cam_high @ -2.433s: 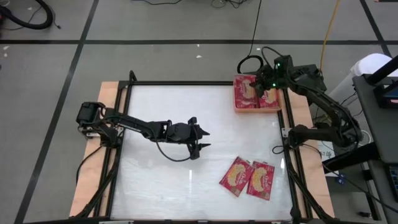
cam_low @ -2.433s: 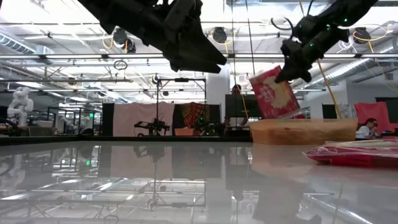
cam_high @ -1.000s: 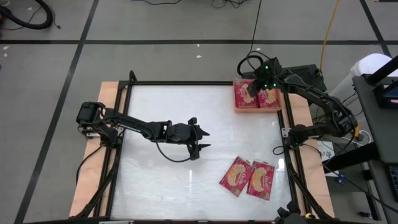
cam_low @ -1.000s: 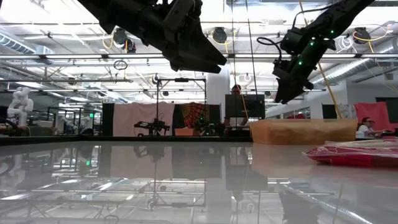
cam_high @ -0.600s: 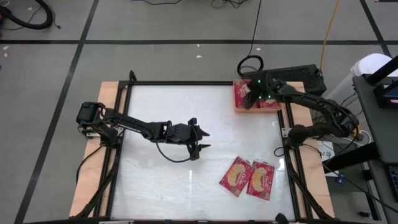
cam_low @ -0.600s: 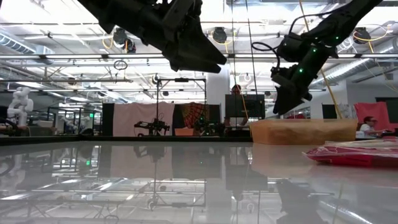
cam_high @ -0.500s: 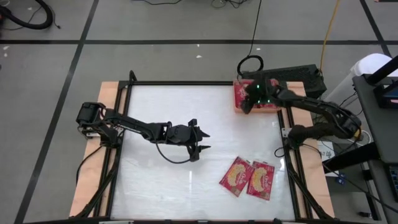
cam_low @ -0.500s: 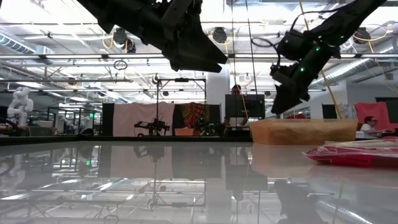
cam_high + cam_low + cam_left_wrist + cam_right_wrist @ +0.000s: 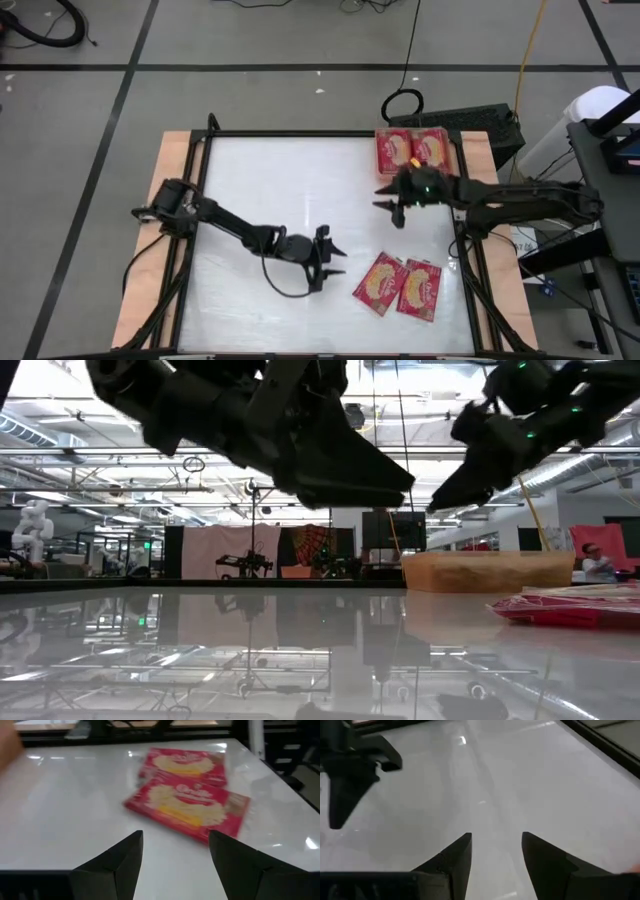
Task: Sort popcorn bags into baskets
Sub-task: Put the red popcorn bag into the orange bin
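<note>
the desk (image 9: 290,190) now carries less loose stock than the tray does: the orange tray (image 9: 414,176) at the far right corner shows two popcorn bags (image 9: 413,150) lying flat side by side in it, where a moment ago the right arm was hanging over it with a packet and then hid it. so that drop looks finished, and by my reading two packets remain to be sorted, the pair of loose popcorn bags (image 9: 397,284) lying picture-side up, edge to edge, near the front right of the desk.

the right arm has swung away from the tray and out over the desk; its right pincer (image 9: 388,204) sits between the tray and the loose pair, spread apart and empty, with only bare desk ahead of it in its wrist view.

the left arm has moved too, stretching forward and right from mid-desk. its left pincer (image 9: 331,258) is released, holding nothing, raised above the surface and aimed at the loose pair, which lie just beyond its tips in the left wrist view. it seems best placed for the next pick.
</note>
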